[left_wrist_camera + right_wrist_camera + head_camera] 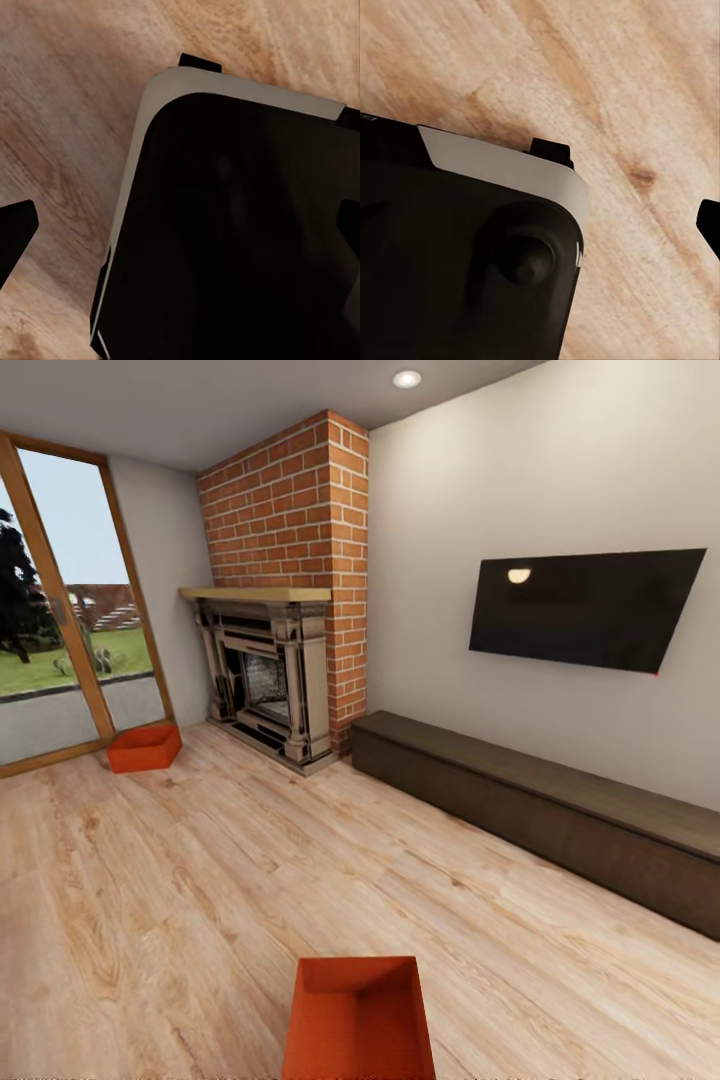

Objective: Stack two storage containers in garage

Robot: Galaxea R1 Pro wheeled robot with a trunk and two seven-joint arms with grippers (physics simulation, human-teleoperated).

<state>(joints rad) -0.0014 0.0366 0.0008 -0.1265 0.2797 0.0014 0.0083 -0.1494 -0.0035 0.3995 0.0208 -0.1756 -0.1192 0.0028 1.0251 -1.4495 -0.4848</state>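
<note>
I am in the living room with its pale wood plank floor (pixel 200 880). One red-orange open-top storage container (pixel 360 1015) sits on the planks right in front of me, its inside bare. The other storage container (pixel 146 747) rests far off at the left, by the glass door and beside the fireplace. My left gripper (pixel 180 232) hangs open over my own base, dark fingertips (pixel 15 232) at both edges of the left wrist view. My right gripper (pixel 540 229) also looks open, one fingertip (pixel 709 225) showing against the planks. Neither holds anything.
A red-brick fireplace (pixel 285 610) stands in the corner. A long low dark cabinet (pixel 540 810) runs along the right wall under a black TV (pixel 585 608). A wood-framed glass door (pixel 60 620) is at the left. My black and white base (pixel 225 225) lies under both wrists.
</note>
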